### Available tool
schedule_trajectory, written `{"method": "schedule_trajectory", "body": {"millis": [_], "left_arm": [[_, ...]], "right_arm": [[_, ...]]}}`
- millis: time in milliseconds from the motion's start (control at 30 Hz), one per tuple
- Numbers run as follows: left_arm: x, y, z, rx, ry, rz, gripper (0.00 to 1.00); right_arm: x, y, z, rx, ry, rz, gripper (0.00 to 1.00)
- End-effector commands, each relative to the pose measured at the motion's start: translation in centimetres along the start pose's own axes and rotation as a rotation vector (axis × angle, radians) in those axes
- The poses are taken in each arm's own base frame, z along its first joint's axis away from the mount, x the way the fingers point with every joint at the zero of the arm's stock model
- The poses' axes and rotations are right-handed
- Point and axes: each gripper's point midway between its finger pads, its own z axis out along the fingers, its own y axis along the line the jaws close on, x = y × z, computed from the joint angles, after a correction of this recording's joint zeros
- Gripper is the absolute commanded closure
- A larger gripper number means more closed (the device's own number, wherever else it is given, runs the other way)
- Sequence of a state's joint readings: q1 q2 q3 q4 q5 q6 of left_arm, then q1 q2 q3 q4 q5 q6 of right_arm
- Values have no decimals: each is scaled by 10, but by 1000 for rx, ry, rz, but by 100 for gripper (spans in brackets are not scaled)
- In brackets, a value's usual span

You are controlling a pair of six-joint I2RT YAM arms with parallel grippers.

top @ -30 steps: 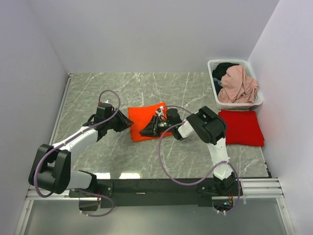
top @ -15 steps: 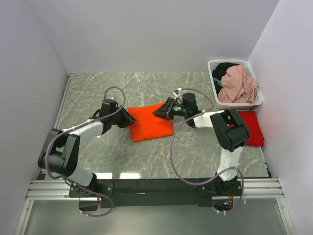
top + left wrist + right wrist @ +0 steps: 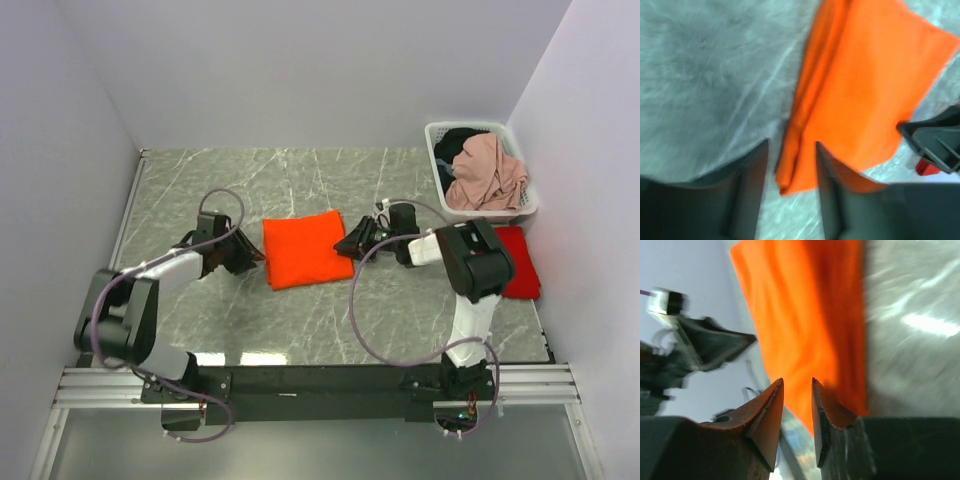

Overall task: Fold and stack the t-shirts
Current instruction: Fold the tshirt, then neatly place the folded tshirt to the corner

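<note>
The bright orange t-shirt point(image 3: 307, 248) lies folded into a flat square on the marble table. My left gripper point(image 3: 254, 260) sits low at the shirt's left edge with its jaws open. In the left wrist view the shirt's near corner point(image 3: 790, 172) lies in the gap of the left gripper point(image 3: 790, 150), clear of both fingers. My right gripper point(image 3: 348, 245) is at the shirt's right edge, also open. The right wrist view shows the orange cloth point(image 3: 805, 315) just beyond the right gripper point(image 3: 797, 386). The deeper red t-shirt point(image 3: 520, 262) lies folded at the right, partly behind the right arm.
A white laundry basket point(image 3: 437, 170) holding pink and dark clothes stands at the back right, against the wall. Walls close off the table on the left, back and right. The arms' black base rail point(image 3: 320, 380) runs along the near edge.
My right gripper came off the top of the orange shirt and pulled back to its right edge. The left gripper opened and drew back slightly left. The shirt now lies flatter.
</note>
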State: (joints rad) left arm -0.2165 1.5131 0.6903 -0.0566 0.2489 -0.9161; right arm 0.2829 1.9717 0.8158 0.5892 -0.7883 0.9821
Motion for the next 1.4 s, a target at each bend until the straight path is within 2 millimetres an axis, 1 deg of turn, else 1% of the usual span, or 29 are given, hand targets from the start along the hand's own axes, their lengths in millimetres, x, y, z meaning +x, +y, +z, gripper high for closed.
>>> {"method": "schedule_trajectory", "body": {"millis": [0,33,100,133,167,200,233,300,400,533,600,667,700,800,833,900,933,967,1000,1067,1100,1133,1167,1200,1233,1267,1300,1333,1367], "left_arm": [[-32,-23,-39,-7,-137,119,49],[-40,-29,-51,-13,-182,142,45],[-43,-28,-62,-36,-209,201,33],[-44,-27,-73,-54,-225,221,28],[-47,-26,-78,-74,-248,255,25],[-45,-26,-83,-77,-244,270,17],[-49,-25,-93,-95,-272,282,15],[-60,-23,-108,-130,-338,308,7],[-76,-24,-122,-175,-409,351,4],[-98,-38,-131,-192,-471,387,6],[-98,-45,-128,-176,-448,403,9],[-95,-56,-126,-144,-438,434,7],[-90,-62,-122,-126,-426,455,7],[-60,-84,-107,-105,-376,577,5],[-39,-96,-101,-92,-351,640,5],[-17,-109,-87,-82,-301,717,7],[6,-122,-82,-47,-266,789,8],[16,-127,-77,-46,-256,829,12],[38,-141,-68,-22,-230,913,16],[62,-153,-58,6,-192,1000,27],[74,-161,-46,10,-162,1039,28],[93,-167,-41,28,-132,1108,30],[101,-172,-35,35,-127,1139,31],[110,-177,-23,25,-114,1175,31],[125,-182,-19,33,-106,1234,31],[131,-184,-13,27,-107,1263,32],[141,-189,-3,9,-115,1302,33],[145,-190,3,0,-116,1334,35],[150,-193,14,-11,-111,1352,40]], "right_arm": [[-4,16,-27,88,-31,-181,63],[-6,18,-38,157,-58,-187,60],[-10,15,-51,235,-83,-258,54],[-17,18,-61,279,-130,-286,52],[-11,8,-68,342,-115,-274,50],[-10,5,-74,371,-113,-300,46],[-5,2,-81,407,-100,-297,45],[-3,-5,-88,461,-97,-322,43],[-2,-4,-95,503,-103,-345,41],[1,-3,-84,519,-80,-350,39],[1,-2,-77,499,-77,-324,39],[1,-7,-73,515,-74,-303,39],[-1,-9,-73,534,-82,-298,39],[-6,-10,-80,561,-119,-308,38],[-5,-13,-84,584,-118,-306,37],[-9,-13,-94,602,-139,-312,34],[-11,-15,-99,612,-150,-306,33],[-12,-15,-103,615,-161,-300,32],[-14,-18,-113,624,-183,-287,31],[-13,-23,-122,638,-201,-269,28],[-16,-21,-130,640,-225,-262,27],[-14,-24,-135,656,-226,-248,27],[-16,-26,-141,675,-245,-236,26],[-15,-24,-146,674,-259,-229,23],[-16,-27,-153,683,-272,-200,22],[-12,-31,-156,684,-275,-173,20],[-12,-27,-163,672,-301,-160,18],[-13,-30,-169,678,-322,-142,16],[-12,-31,-175,680,-350,-129,16]]}}
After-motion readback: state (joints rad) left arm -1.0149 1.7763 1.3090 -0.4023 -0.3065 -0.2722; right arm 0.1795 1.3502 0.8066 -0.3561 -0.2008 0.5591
